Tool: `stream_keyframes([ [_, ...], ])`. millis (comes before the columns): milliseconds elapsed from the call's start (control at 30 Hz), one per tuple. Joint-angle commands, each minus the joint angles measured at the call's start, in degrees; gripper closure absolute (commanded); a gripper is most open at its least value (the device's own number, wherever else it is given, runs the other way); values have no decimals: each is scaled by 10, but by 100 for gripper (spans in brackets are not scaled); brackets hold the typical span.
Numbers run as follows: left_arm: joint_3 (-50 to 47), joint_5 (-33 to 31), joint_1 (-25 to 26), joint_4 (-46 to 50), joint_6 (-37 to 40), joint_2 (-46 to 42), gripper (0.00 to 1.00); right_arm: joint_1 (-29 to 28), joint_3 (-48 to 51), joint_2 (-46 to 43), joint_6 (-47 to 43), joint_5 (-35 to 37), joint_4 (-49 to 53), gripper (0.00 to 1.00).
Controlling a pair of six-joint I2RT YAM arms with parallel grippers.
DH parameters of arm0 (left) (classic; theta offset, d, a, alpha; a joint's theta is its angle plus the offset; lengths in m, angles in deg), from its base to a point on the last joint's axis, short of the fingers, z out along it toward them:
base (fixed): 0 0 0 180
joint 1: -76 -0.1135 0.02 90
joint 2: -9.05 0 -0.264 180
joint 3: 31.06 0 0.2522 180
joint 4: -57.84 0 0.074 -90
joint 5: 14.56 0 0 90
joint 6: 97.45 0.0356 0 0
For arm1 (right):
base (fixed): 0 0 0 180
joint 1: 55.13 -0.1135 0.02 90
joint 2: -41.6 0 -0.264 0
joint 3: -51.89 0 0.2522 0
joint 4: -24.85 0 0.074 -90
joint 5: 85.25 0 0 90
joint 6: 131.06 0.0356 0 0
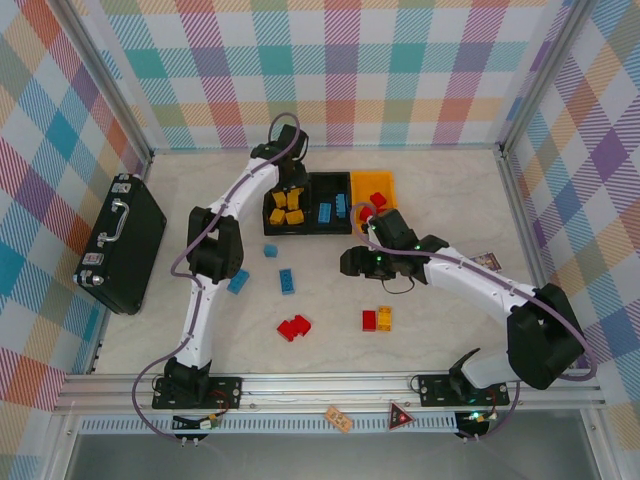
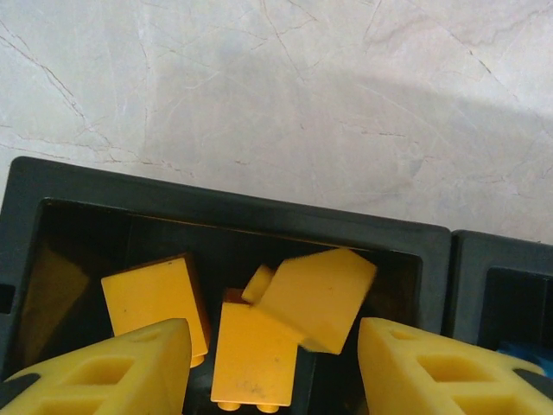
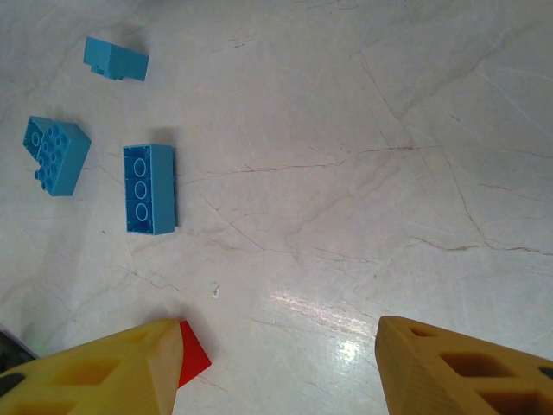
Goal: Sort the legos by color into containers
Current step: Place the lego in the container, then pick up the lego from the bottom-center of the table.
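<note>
The left fingers are seen open above the left black container, in which yellow legos are piled. The right fingers are spread empty over the tabletop, near blue legos.

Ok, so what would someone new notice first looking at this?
Probably the row of three containers at the far middle of the table, with the left tool open right above the left black one, where yellow legos lie, one of them tilted. Next come the loose blue legos and red legos scattered on the marble nearer the arms, and the black briefcase at the left edge.
</note>
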Motion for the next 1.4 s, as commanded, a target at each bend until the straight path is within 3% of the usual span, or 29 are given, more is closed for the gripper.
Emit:
stream_keyframes([
  [0,13,6,0,16,0,-15,47,-4,-16,6,2,0,-5,40],
  [200,-57,13,13,-7,0,-80,47,-4,-15,-3,3,-1,-3,40],
  [667,-338,66,47,-89,-15,-295,45,-4,15,-75,4,31,53,39],
  [1133,-577,239,107,-160,0,-466,44,-4,36,-103,39,109,207,39],
  [1367,-685,287,142,-194,-2,-523,43,-7,70,-87,60,112,219,36],
])
